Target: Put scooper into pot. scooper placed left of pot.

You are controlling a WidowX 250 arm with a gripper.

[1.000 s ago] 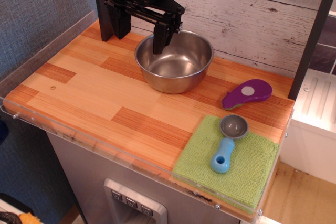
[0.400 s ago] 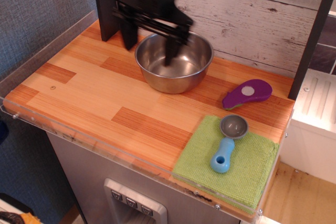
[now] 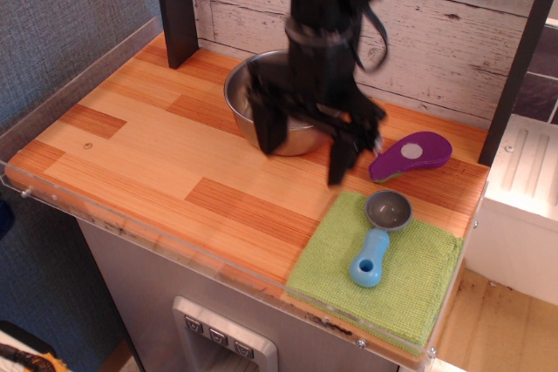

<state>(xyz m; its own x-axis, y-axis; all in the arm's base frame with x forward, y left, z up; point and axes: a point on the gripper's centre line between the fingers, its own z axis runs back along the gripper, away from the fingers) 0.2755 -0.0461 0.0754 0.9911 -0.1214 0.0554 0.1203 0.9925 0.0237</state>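
The scooper (image 3: 378, 237) lies on the green cloth (image 3: 410, 280) near the front right corner, grey cup toward the purple tool (image 3: 411, 155), apart from the pot (image 3: 241, 93) behind the arm. The sound approach, I judge, is to straddle the chunky blue handle across its width. The gripper (image 3: 303, 152) hangs above the counter (image 3: 157, 158), fingers spread wide, holding and touching nothing

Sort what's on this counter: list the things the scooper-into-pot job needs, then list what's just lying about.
Needed for the job:
- scooper, lying on the cloth
- pot, partly hidden behind the arm
- hand, open, above the counter between pot and scooper

Just lying about:
- purple oval tool, beyond the scooper
- green cloth, only under the scooper
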